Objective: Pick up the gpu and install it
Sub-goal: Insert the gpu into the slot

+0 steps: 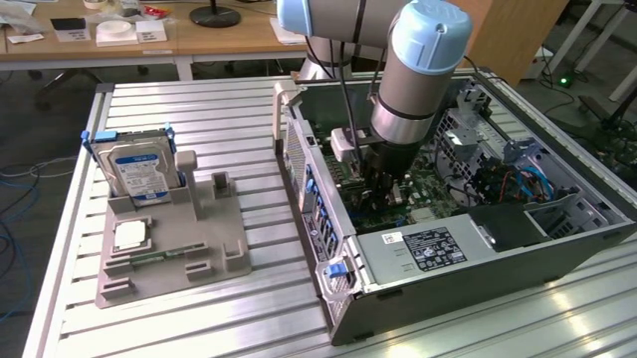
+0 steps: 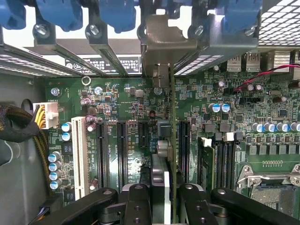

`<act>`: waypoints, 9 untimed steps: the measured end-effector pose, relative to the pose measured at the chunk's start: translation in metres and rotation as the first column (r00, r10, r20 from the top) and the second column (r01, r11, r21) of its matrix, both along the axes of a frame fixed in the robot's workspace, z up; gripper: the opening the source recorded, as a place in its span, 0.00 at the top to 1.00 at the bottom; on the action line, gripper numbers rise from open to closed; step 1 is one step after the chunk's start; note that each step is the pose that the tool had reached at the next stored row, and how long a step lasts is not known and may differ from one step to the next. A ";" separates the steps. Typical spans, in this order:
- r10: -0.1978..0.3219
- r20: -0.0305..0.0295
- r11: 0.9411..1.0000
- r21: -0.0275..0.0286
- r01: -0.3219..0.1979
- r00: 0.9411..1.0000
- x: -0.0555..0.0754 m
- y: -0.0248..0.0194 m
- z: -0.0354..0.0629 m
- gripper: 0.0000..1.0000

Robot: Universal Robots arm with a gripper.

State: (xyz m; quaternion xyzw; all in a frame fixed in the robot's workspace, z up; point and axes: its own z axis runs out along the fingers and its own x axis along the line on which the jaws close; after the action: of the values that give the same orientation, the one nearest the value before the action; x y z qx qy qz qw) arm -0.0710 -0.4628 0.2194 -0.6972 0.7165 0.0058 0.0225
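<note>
**GPU in the claw, down inside the case**

Ext view: arm (image 1: 423,67) reaches down into the open PC case (image 1: 468,261), which lies on its side on the slatted table (image 1: 189,112). Gripper (image 1: 386,183) sits low over the motherboard (image 1: 423,190), near the case's rear wall. From here I can't make out what it carries; arm body blocks most of it.

Wrist view fills that in: gripper (image 2: 161,197) is clenched on the gpu (image 2: 171,140), seen edge-on as a thin greenish blade running up from between the fingers (image 2: 136,201). Card's metal bracket (image 2: 161,44) is up at the rear slot openings, between the blue retainer clips (image 2: 117,14). Card lines up among the black expansion slots (image 2: 122,150), white slot (image 2: 79,154) further off to one side. Can't tell if the edge is seated or just above the slot.

Ext view alone gives me the rest of the table: grey parts fixture (image 1: 169,246) on the ext view's left, well apart from the case, w/ hard drive (image 1: 139,171) standing upright in it and a small square chip (image 1: 131,235) lying flat. PSU label (image 1: 433,250) faces up in the case.
</note>
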 end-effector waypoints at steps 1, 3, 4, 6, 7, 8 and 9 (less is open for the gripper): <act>0.000 0.000 1.000 0.000 0.000 1.000 0.000 0.0000 0.0000 0.72; 0.000 0.000 1.000 0.000 0.000 1.000 0.000 0.0000 0.0000 0.72; 0.000 0.000 1.000 0.000 0.000 1.000 0.000 0.0000 0.0000 0.72; 0.000 0.000 1.000 0.000 0.000 1.000 0.000 0.0000 0.0000 0.72; 0.000 0.000 1.000 0.000 0.000 1.000 0.000 0.0000 -0.0001 0.72; 0.000 0.000 1.000 0.000 0.000 1.000 0.000 0.0001 -0.0004 0.72; 0.000 0.000 1.000 0.000 0.000 1.000 0.000 0.0003 -0.0008 0.72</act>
State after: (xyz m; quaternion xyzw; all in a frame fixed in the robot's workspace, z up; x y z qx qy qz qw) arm -0.0713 -0.4625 0.2187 -0.6972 0.7165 0.0057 0.0224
